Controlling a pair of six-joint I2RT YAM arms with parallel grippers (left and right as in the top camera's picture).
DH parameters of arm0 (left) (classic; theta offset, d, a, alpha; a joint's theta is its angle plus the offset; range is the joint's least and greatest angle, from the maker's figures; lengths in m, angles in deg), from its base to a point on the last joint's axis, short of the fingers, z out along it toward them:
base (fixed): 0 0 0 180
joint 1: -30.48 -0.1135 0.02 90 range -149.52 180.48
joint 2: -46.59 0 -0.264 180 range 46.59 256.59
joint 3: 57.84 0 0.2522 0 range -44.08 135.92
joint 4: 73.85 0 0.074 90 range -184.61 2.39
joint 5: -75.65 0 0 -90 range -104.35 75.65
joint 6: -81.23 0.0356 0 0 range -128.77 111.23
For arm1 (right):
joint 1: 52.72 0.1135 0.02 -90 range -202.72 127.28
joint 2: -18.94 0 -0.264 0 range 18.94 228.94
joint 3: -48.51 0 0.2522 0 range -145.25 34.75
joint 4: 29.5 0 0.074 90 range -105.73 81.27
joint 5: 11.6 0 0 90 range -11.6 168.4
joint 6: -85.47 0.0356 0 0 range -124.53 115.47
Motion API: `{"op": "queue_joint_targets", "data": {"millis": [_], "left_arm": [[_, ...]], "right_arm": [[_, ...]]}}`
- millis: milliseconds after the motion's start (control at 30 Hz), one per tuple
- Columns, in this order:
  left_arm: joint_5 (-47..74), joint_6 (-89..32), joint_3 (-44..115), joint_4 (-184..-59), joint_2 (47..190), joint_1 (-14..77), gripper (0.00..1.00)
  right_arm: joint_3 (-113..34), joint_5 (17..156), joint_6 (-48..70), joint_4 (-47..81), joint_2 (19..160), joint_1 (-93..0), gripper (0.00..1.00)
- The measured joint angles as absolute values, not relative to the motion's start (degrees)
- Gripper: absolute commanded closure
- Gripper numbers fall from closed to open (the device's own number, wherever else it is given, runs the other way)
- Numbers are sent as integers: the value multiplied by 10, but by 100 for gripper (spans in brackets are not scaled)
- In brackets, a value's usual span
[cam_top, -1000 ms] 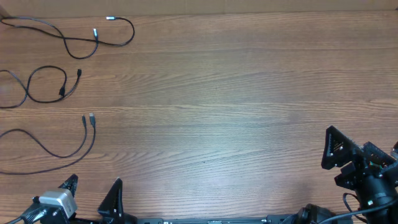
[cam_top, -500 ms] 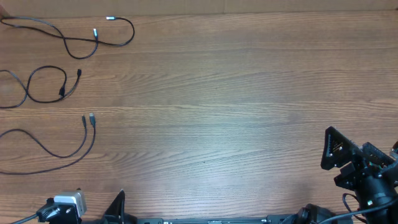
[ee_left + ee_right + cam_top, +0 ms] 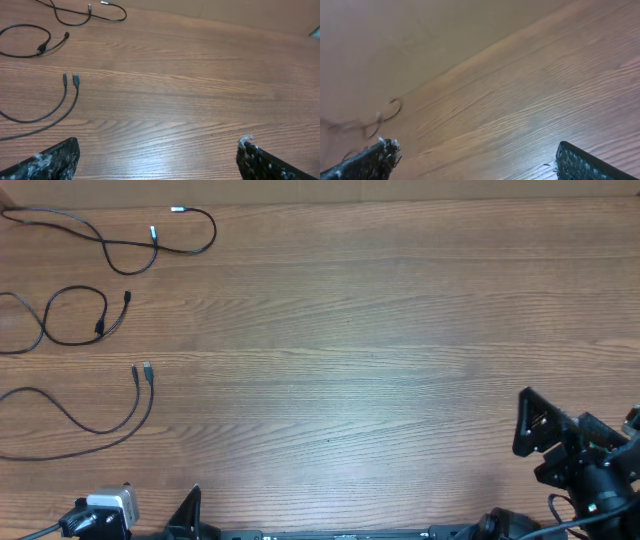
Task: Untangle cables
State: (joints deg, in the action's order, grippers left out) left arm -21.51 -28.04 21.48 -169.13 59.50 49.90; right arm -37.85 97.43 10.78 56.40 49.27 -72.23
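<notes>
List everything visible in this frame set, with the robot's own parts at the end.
far cable: one, black with silver tips, table's far left corner
middle cable: one, black, left edge, looped
near cable: one, black, left edge, both plugs side by side
table: one, brown wood grain, fills the overhead view
panel: one, tan, along the table's far edge
left gripper: one, black, near left edge, open
right gripper: one, black, near right corner, open

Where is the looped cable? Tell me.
Overhead view, far left of the table: the looped cable lies between the far cable and the near cable, touching neither.
</notes>
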Motion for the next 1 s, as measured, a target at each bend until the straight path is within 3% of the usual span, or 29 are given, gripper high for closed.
{"op": "queue_joint_targets", "data": {"millis": [333, 767, 1000], "left_arm": [[-215, -280, 214, -1692, 595, 499, 0], [-215, -280, 212, -1691, 595, 499, 1], [-215, -280, 212, -1691, 595, 499, 0]], "right_arm": [[-310, 878, 104, 508, 449, -525, 0], [-39, 842, 51, 286, 293, -504, 0], [126, 916, -50, 85, 231, -504, 0]]}}
